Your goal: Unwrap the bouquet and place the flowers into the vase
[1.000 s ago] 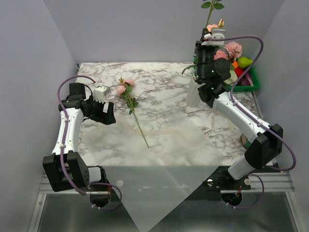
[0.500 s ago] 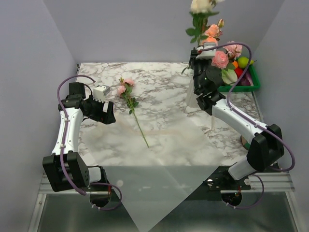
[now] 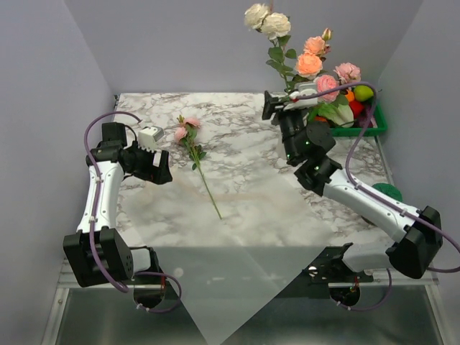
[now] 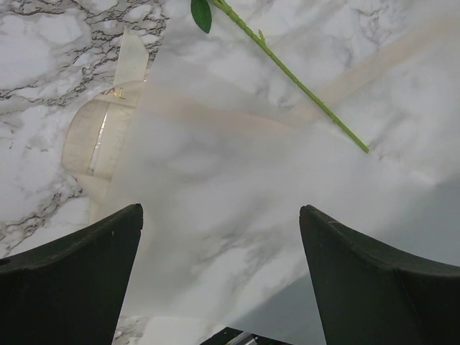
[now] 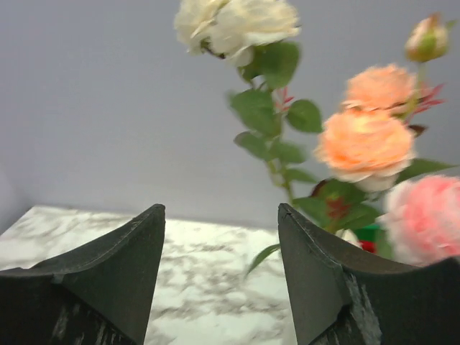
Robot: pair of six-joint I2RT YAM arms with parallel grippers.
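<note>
Several flowers (image 3: 309,65) stand upright at the back right: white, peach and pink roses (image 5: 366,140). The vase under them is hidden behind my right arm. My right gripper (image 3: 270,108) (image 5: 219,208) is just left of these stems, open, with nothing between its fingers. One pink rose (image 3: 195,154) lies flat on the table's left half, and its stem end (image 4: 309,93) shows in the left wrist view. The bouquet's white paper (image 3: 237,237) lies unfolded, with the cream ribbon (image 4: 100,136) beside it. My left gripper (image 3: 162,175) (image 4: 221,208) hovers open over the paper's left corner.
A green bin (image 3: 376,122) of toy fruit and lettuce sits behind the roses at the back right. A green round roll (image 3: 389,191) lies by the right arm's forearm. The paper hangs over the table's near edge.
My right gripper has opened and let go of the white rose stem, which now stands among the other roses. The arm has drawn back to the left. The left arm has not moved.
</note>
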